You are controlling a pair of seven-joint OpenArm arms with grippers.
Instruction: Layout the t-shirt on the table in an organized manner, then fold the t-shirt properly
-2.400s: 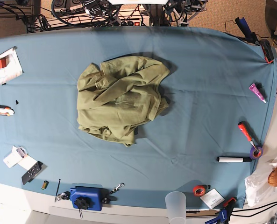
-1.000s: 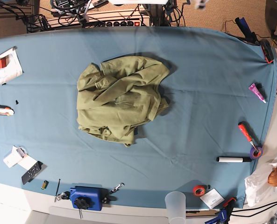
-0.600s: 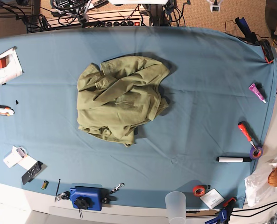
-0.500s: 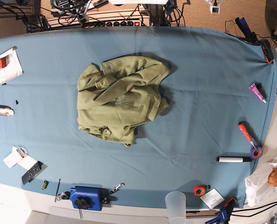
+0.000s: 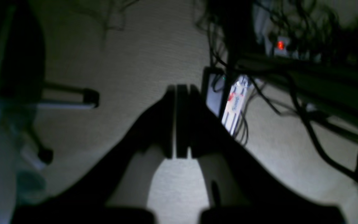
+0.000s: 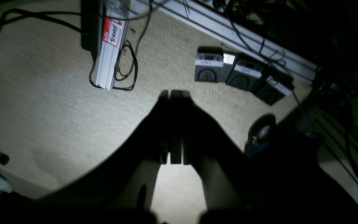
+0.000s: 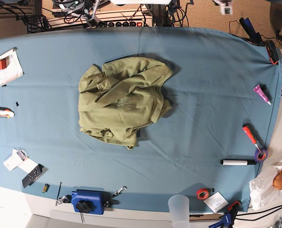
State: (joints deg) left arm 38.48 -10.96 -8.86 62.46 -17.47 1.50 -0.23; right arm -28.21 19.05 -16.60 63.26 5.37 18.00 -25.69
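Over the floor, left gripper: we see its jaws pressed together with nothing between them, pointing at beige carpet beyond the far edge of the table.
Over the floor, right gripper: we see it clenched too and empty, above carpet, a white power strip and a row of grey adapters.
Contact: we find neither gripper touching the t-shirt or the table.
T-shirt: we see it crumpled in an olive-green heap, left of the table's centre and closer to the far edge, with folds running across it.
Open room: we have bare teal cloth all round the heap, widest to the right and on the near side.
Left edge: we note a white packet and a small tool, well apart from the shirt.
Near edge: we note a blue clamp, a clear cup and red tape.
Right edge: we note a red screwdriver, a white marker and a purple tube.
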